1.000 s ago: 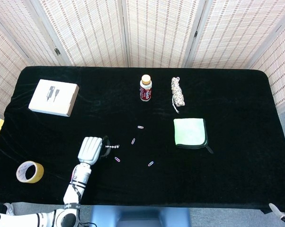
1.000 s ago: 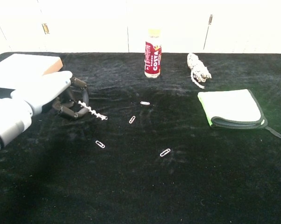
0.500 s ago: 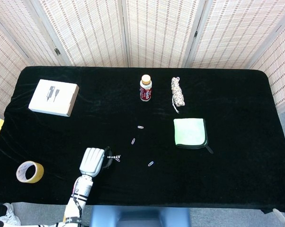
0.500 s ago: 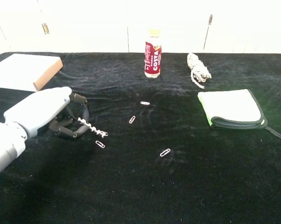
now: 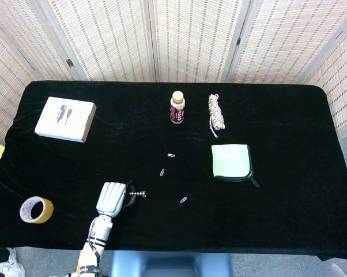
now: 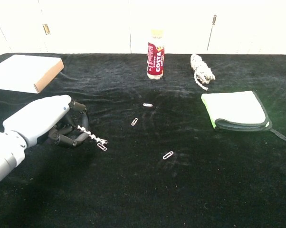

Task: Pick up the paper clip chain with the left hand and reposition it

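My left hand (image 5: 112,198) (image 6: 44,119) sits near the front left of the black table, fingers curled around one end of the paper clip chain (image 5: 139,194) (image 6: 92,137). The chain sticks out to the right of the fingers, its free end low over the cloth beside a loose paper clip (image 6: 101,147). No view shows my right hand.
Loose paper clips (image 5: 162,172) (image 5: 171,155) (image 5: 184,200) lie mid-table. A drink bottle (image 5: 177,107), a rope bundle (image 5: 216,115) and a green cloth (image 5: 232,162) sit to the right. A white box (image 5: 65,119) is at the back left, a tape roll (image 5: 36,209) at the front left edge.
My left hand has drawn back toward the table's front edge, carrying the chain with it and sinking lower; the chain's tip now hangs beside a loose clip.
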`<state>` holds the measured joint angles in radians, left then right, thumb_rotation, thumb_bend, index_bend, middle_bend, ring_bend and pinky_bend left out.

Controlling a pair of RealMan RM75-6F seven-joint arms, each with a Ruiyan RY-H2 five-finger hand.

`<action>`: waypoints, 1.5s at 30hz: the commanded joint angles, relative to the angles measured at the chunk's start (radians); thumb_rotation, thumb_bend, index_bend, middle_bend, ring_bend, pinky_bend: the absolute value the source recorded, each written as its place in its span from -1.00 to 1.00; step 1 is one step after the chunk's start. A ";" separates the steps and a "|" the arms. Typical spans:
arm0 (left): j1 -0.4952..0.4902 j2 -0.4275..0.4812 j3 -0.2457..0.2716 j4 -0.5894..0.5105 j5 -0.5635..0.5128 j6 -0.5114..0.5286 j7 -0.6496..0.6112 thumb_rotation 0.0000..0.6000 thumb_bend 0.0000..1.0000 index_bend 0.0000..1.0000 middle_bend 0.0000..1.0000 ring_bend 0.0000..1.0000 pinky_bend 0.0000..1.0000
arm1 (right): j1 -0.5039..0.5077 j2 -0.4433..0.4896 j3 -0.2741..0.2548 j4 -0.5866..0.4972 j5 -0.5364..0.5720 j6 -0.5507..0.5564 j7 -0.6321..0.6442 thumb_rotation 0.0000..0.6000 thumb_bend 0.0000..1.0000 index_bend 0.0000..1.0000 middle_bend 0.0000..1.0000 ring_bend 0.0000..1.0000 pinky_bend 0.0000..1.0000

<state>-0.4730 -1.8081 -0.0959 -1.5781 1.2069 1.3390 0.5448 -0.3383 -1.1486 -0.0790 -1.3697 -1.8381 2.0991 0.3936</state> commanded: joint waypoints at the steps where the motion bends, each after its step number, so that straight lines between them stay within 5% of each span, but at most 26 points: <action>1: 0.003 0.000 -0.001 0.002 0.001 -0.004 -0.002 1.00 0.02 0.66 1.00 1.00 1.00 | -0.001 -0.001 0.000 0.001 -0.001 0.003 -0.001 1.00 -0.98 -1.00 -1.00 -1.00 -1.00; 24: 0.032 0.051 -0.034 -0.025 0.032 0.020 -0.024 1.00 0.02 0.66 1.00 1.00 1.00 | 0.008 0.004 0.006 -0.012 0.011 -0.013 -0.007 1.00 -0.98 -1.00 -1.00 -1.00 -1.00; 38: 0.099 0.140 -0.071 0.022 -0.014 0.036 -0.172 1.00 0.01 0.63 1.00 1.00 1.00 | 0.027 0.010 0.005 -0.047 0.009 -0.059 -0.050 1.00 -0.98 -1.00 -1.00 -1.00 -1.00; 40: 0.098 0.149 -0.072 0.012 -0.018 0.024 -0.176 1.00 -0.08 0.37 1.00 1.00 1.00 | 0.030 0.013 0.006 -0.053 0.013 -0.065 -0.050 1.00 -0.98 -1.00 -1.00 -1.00 -1.00; 42: 0.096 0.159 -0.070 0.003 -0.023 0.010 -0.173 1.00 -0.36 -0.27 1.00 1.00 1.00 | 0.032 0.016 0.007 -0.056 0.016 -0.069 -0.049 1.00 -0.98 -1.00 -1.00 -1.00 -1.00; 45: 0.092 0.171 -0.069 -0.015 -0.026 -0.010 -0.180 1.00 -0.61 -0.88 1.00 1.00 1.00 | 0.034 0.019 0.007 -0.058 0.017 -0.071 -0.048 1.00 -0.98 -1.00 -1.00 -1.00 -1.00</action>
<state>-0.3787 -1.6414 -0.1656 -1.5883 1.1822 1.3339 0.3685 -0.3045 -1.1301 -0.0717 -1.4273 -1.8213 2.0278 0.3454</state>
